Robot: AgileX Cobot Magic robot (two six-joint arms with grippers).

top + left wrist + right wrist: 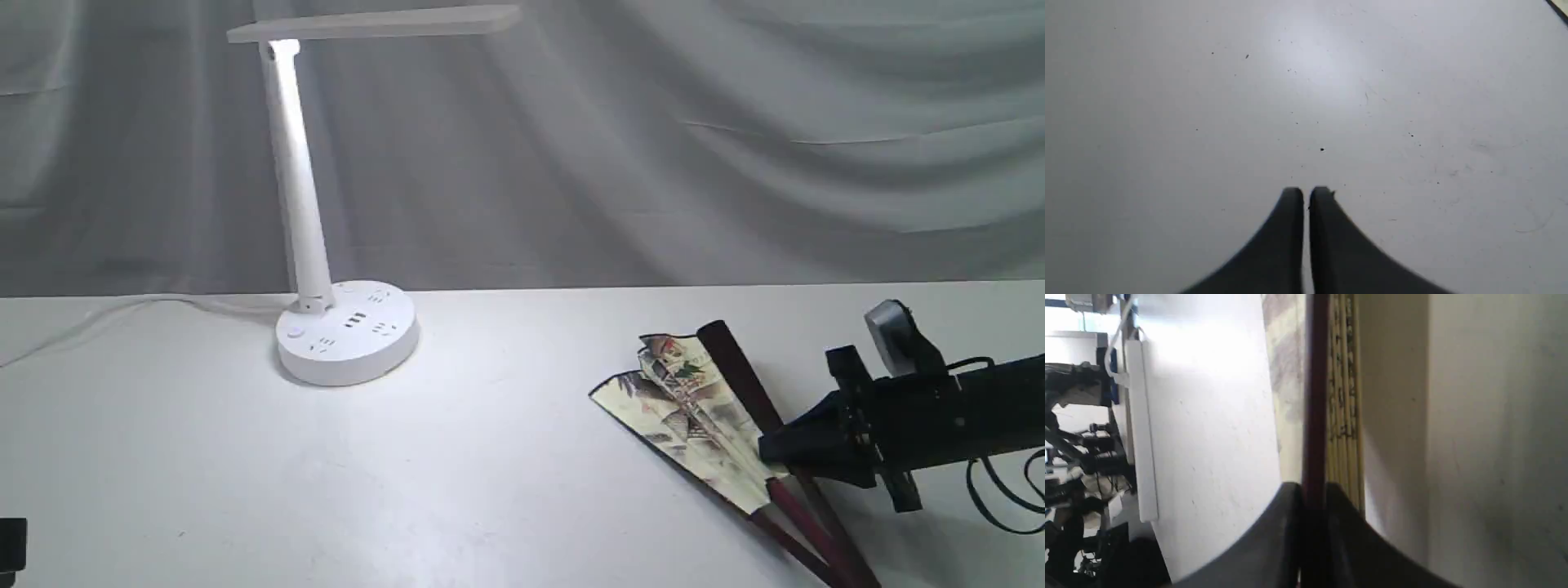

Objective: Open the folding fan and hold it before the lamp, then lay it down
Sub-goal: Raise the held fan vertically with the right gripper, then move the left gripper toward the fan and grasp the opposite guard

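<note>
The folding fan (694, 412) lies partly spread on the white table (490, 474) at the right, its painted cream pleats fanned out from dark maroon ribs. My right gripper (775, 447) comes in from the right and is shut on the fan's upper maroon guard. In the right wrist view the guard (1314, 396) runs between the two fingers, the right gripper (1312, 489) pinching it, with folded pleats (1345, 396) beside it. The lamp (298, 196) stands lit at the back left. My left gripper (1306, 192) hangs shut over bare table, holding nothing.
A white cord (122, 310) runs left from the lamp's round base (347, 335). A grey cloth backdrop (653, 147) hangs behind the table. A dark part (11, 549) shows at the lower left edge.
</note>
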